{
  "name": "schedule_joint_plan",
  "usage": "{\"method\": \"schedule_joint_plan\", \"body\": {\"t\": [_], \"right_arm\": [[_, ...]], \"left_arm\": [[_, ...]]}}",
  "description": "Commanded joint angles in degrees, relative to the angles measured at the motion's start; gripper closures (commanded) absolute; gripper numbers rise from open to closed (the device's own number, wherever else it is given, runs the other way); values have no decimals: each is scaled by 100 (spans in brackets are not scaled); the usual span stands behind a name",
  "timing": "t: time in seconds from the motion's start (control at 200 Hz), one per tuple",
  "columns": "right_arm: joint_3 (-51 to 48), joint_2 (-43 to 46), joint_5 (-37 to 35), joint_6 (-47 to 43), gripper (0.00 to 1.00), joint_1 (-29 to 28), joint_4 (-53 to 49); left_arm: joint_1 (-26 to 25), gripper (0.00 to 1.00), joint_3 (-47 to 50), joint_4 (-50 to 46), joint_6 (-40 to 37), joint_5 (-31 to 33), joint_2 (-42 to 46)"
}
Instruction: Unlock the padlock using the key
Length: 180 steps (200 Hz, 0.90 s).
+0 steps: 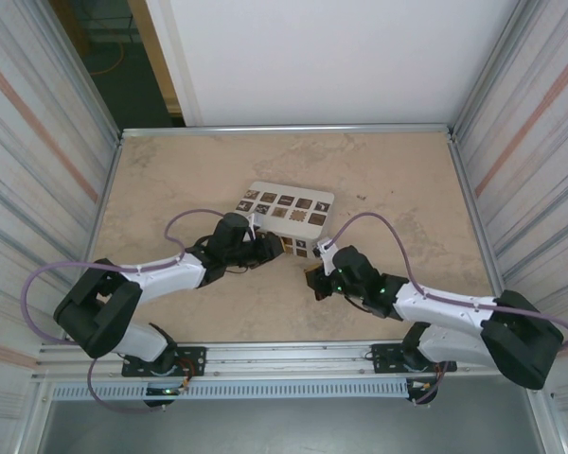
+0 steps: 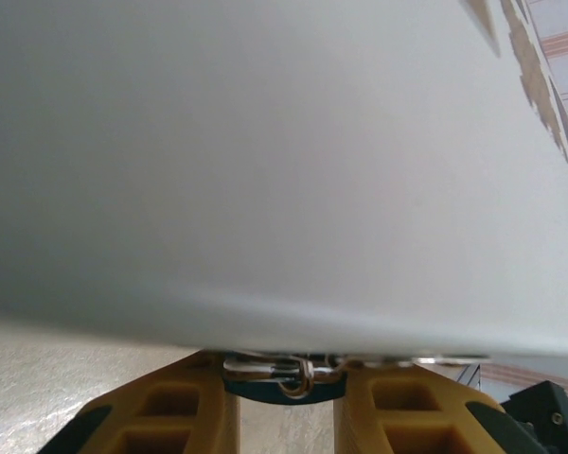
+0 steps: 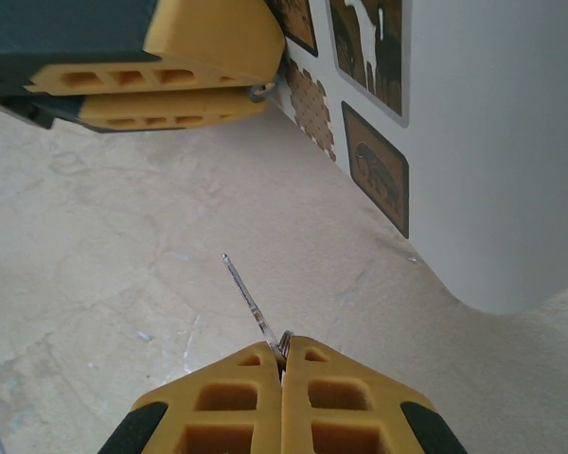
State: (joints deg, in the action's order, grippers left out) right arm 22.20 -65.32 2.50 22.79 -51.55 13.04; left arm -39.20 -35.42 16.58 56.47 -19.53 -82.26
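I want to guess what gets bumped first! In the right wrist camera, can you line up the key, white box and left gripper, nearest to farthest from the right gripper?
1. key: pinched in the shut right gripper, sticking up-left.
2. white box: on the right, its corner close by.
3. left gripper: top left, beyond both.

In the left wrist view the box [image 2: 265,170] is a blurred white face that hides the top of the padlock [image 2: 265,390]. Only a teal sliver and bits of pale metal show, gripped in the left gripper [image 2: 284,371]. The key [image 3: 251,301] has its head buried in the closed right gripper [image 3: 282,352], and from above, near the box's near edge, padlock and key are too small to make out.
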Motion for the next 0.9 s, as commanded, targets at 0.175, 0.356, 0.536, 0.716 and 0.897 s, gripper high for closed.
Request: {"method": "schedule_joint_plan", "body": {"t": [0.175, 0.356, 0.536, 0.716, 0.897], "right_arm": [[447, -565, -193, -312, 100, -66, 633], [631, -822, -282, -449, 100, -66, 627], [755, -1034, -363, -529, 100, -67, 550], [745, -1185, -456, -545, 100, -65, 586], [793, -1289, -540, -641, 100, -66, 655]], "left_arm": [[-78, 100, -198, 337, 110, -284, 8], [-74, 100, -196, 337, 110, -300, -3], [-75, 100, -185, 337, 119, -307, -1], [-79, 100, -181, 337, 128, -306, -1], [-80, 100, -184, 311, 128, -302, -3]]}}
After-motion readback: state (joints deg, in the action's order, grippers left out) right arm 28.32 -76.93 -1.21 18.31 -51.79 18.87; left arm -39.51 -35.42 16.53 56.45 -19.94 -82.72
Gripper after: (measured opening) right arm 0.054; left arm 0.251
